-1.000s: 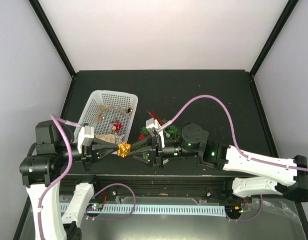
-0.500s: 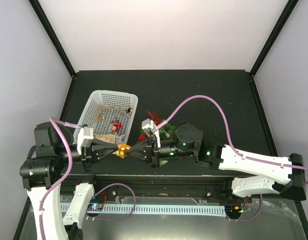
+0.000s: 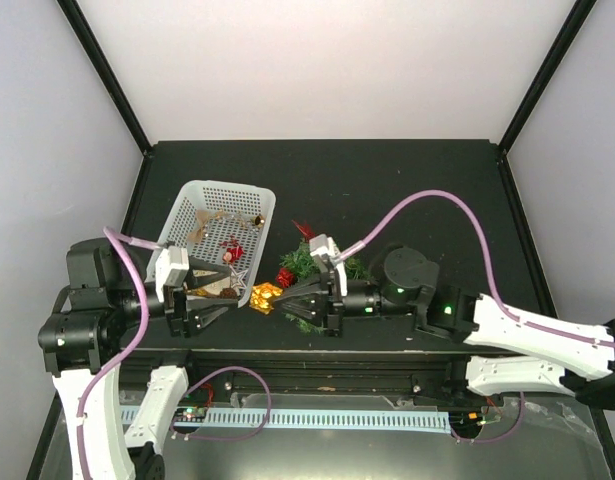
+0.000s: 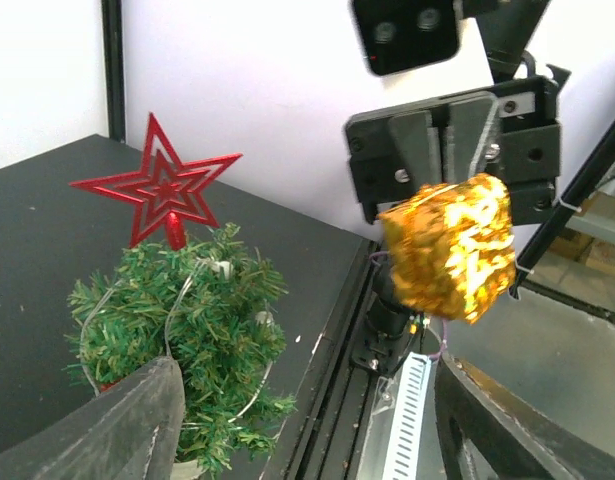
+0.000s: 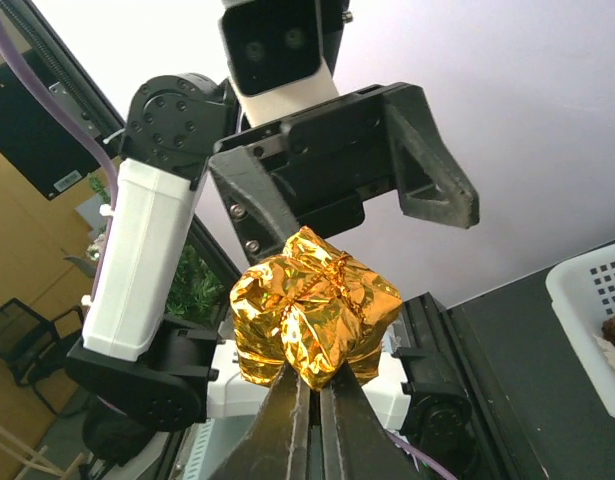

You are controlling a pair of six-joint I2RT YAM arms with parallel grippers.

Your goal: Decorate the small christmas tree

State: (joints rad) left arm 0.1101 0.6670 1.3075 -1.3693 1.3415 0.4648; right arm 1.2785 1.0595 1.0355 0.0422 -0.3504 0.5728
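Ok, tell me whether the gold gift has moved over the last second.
Yes. The gold gift has shifted right, off the basket's near corner toward the tree, pinched by the right gripper; the left gripper has let go.

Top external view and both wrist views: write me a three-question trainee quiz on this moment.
1. True or false: the gold foil gift is pinched by the right arm's jaws.
2. What sits on top of the small christmas tree? A) a red star B) a gold bell C) nothing
3. Fill in: the left arm's jaws stand ____, gripping nothing.
Key: 1 true; 2 A; 3 open.
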